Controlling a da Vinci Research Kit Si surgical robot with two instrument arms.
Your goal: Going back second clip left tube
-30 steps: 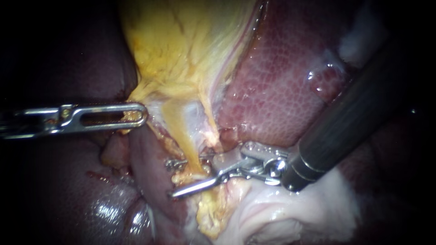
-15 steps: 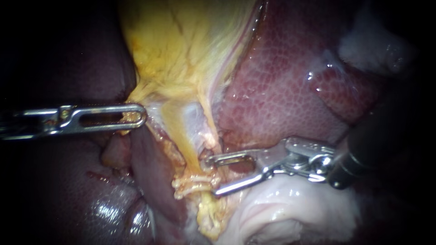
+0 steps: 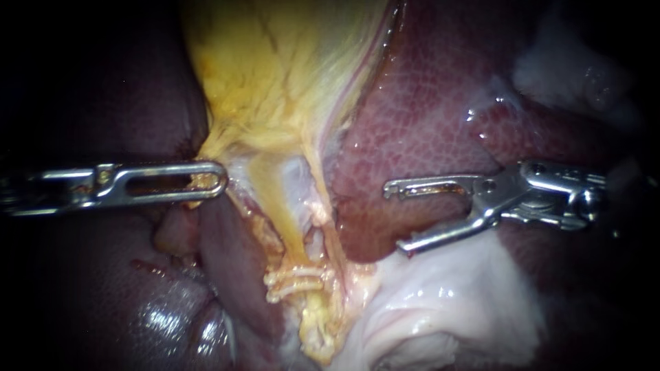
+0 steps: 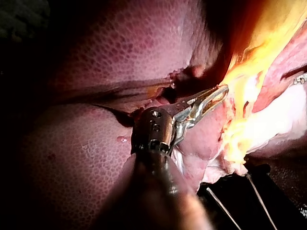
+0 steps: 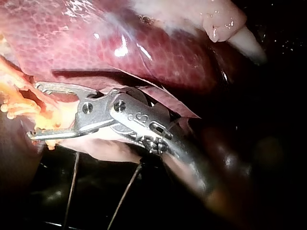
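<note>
Left instrument (image 3: 206, 180) in from left, hand pinching edge of yellow tissue (image 3: 275, 103). Right instrument (image 3: 395, 218) in from right, hand spread, empty, over liver (image 3: 426, 117) margin. Two pale clips (image 3: 295, 282) cross left tube (image 3: 283, 223) near centre, below and between both instruments, apart from right instrument's tips.

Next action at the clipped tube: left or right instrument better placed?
Right. My right instrument is open and empty, pointing toward the clips. My left instrument is shut on yellowish tissue, so it is occupied.
</note>
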